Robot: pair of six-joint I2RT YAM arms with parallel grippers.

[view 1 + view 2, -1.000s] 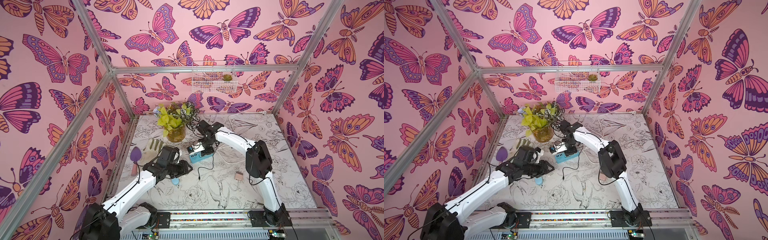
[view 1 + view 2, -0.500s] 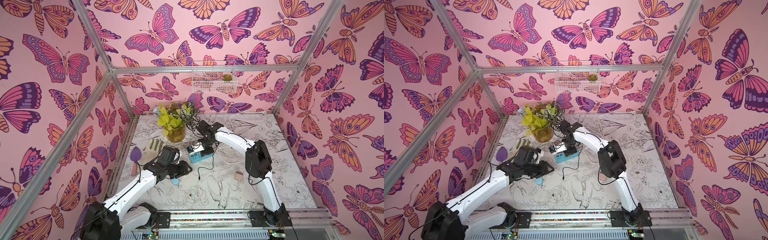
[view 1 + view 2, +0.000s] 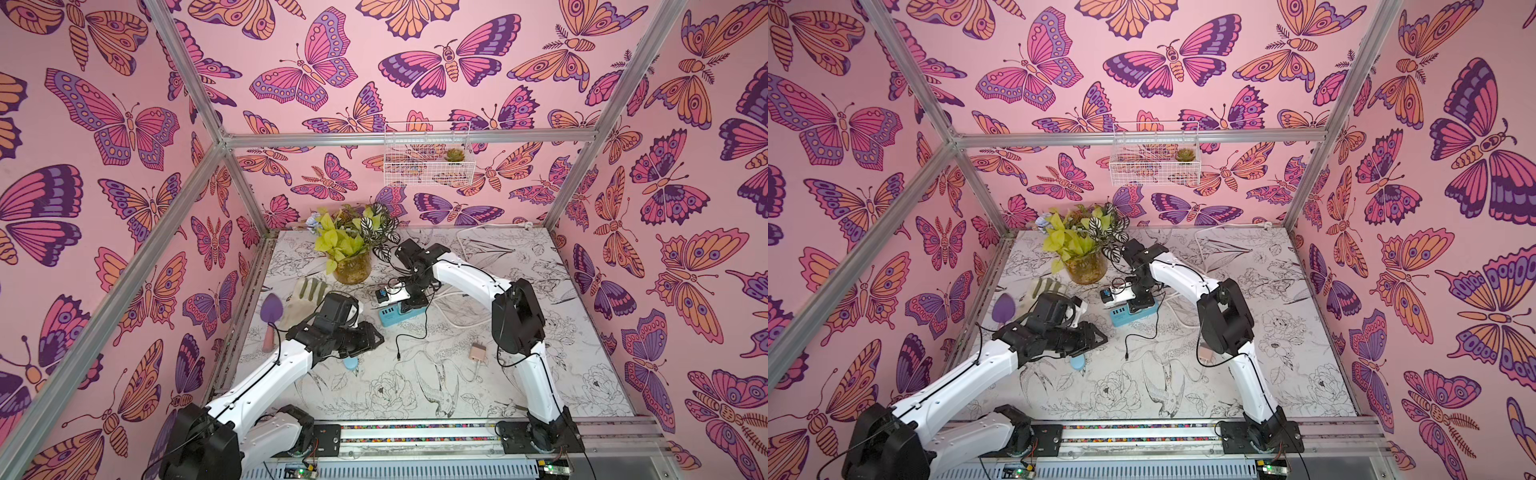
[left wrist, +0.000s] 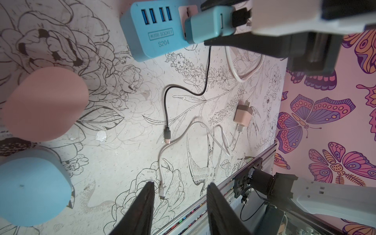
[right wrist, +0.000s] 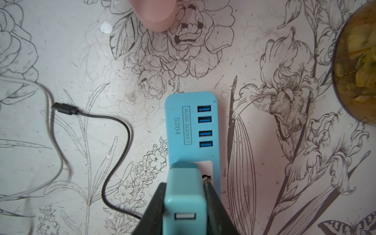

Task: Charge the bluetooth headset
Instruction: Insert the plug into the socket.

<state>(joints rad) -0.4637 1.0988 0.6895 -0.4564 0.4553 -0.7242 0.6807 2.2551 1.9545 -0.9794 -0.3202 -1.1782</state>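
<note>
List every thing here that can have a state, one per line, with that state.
right claw, shut on the teal adapter
left claw, open, empty
blue USB hub, all four ports empty
black cable, near plug lying unplugged
white cable, one end in the pink adapter, other end loose
pink adapter, lying unplugged

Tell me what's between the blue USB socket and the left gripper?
A black cable and a white cable lie there, shown in the left wrist view.
</note>
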